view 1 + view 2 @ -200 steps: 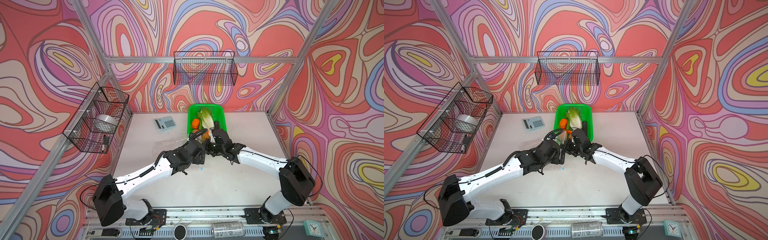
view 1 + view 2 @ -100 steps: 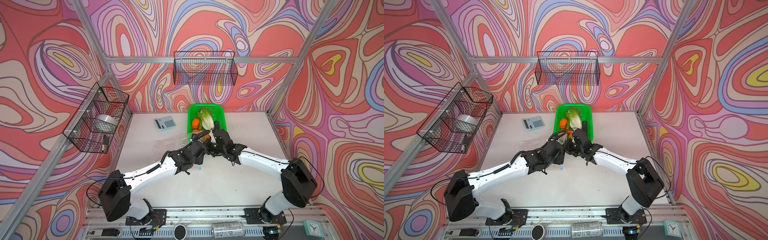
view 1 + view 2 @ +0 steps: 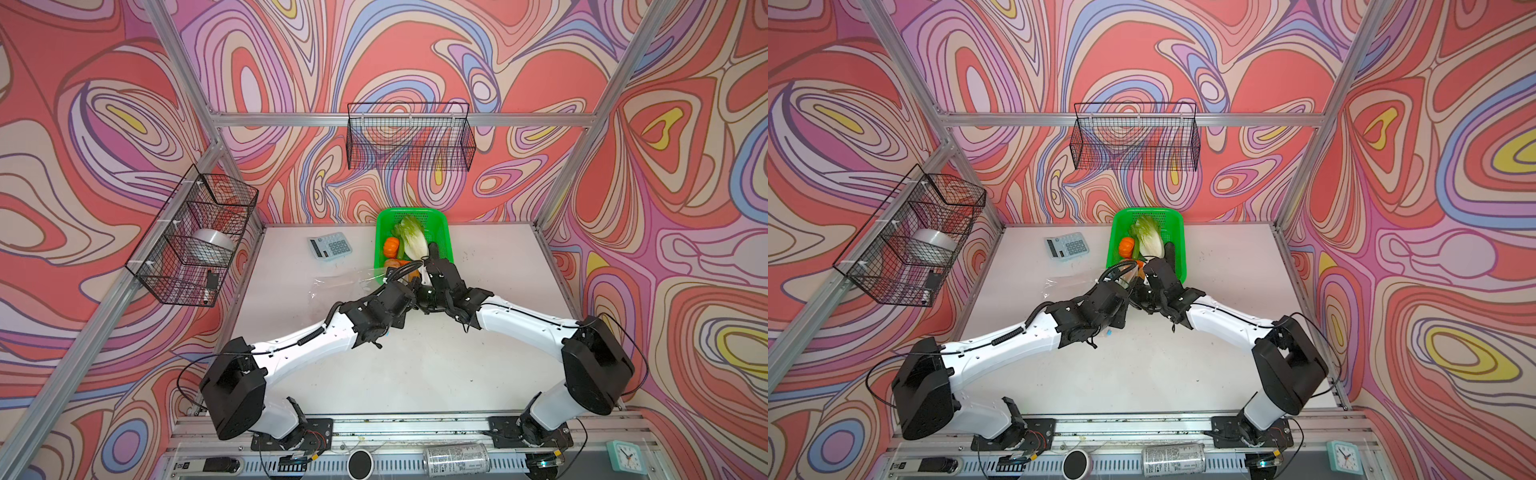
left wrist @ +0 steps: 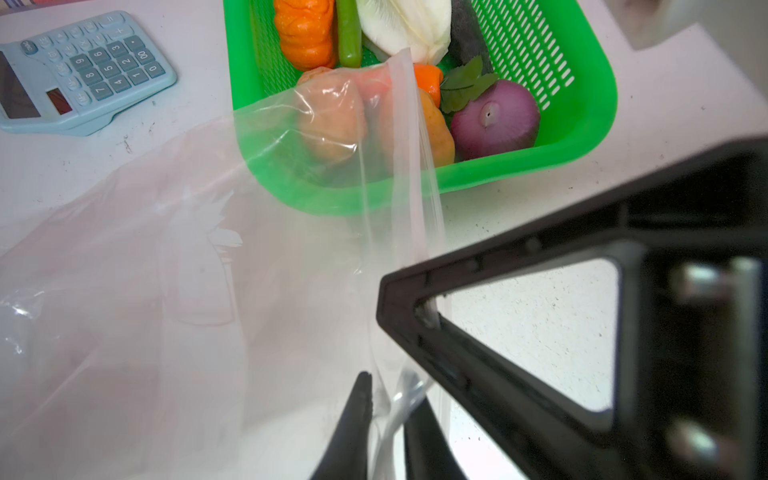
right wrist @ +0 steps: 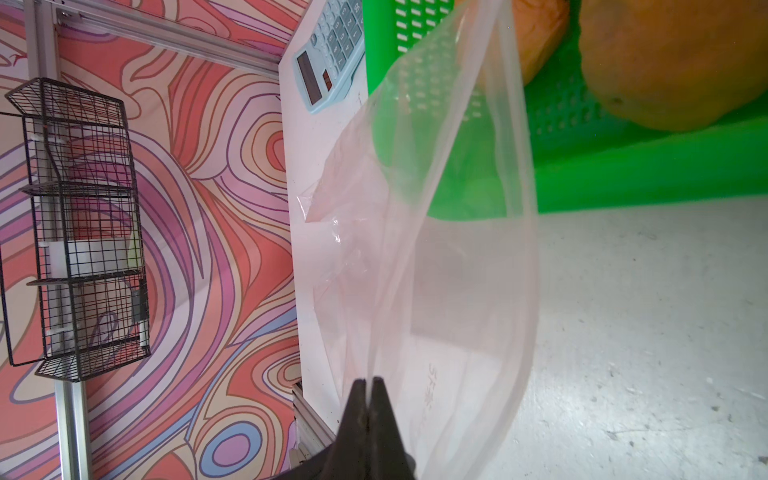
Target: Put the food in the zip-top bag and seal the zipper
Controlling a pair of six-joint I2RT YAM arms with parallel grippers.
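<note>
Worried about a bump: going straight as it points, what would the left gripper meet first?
The left gripper pinches the zip-top bag; past it, likely the near wall of the green basket; depth unclear.
</note>
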